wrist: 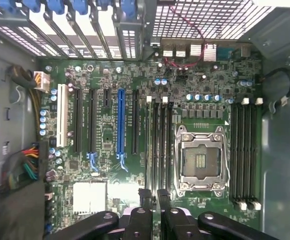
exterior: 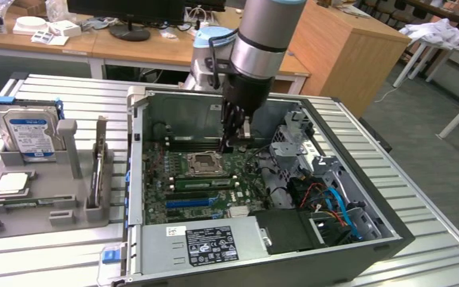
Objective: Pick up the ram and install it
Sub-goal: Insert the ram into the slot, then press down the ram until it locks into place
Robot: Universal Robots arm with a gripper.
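Observation:
My gripper (exterior: 234, 142) reaches down inside the open computer case (exterior: 373, 239), just above the motherboard (wrist: 110, 145). Its two black fingers (wrist: 145, 197) stand close together over the end of the black memory slots (wrist: 159, 145) beside the empty processor socket (wrist: 199, 160). I cannot make out any stick between them. A long thin green ram stick (exterior: 98, 164) stands on edge in the grey holder tray (exterior: 46, 218) at the exterior view's left, well apart from the gripper. A second bank of memory slots (wrist: 247, 150) lies on the other side of the socket.
The tray also holds a silver hard drive with a blue label (exterior: 28, 133) and a square silver processor chip (exterior: 12, 183). Inside the case are a power supply (exterior: 210, 245), a drive cage (exterior: 293, 140), loose cables (exterior: 333, 206) and blue and black expansion slots (wrist: 121, 122).

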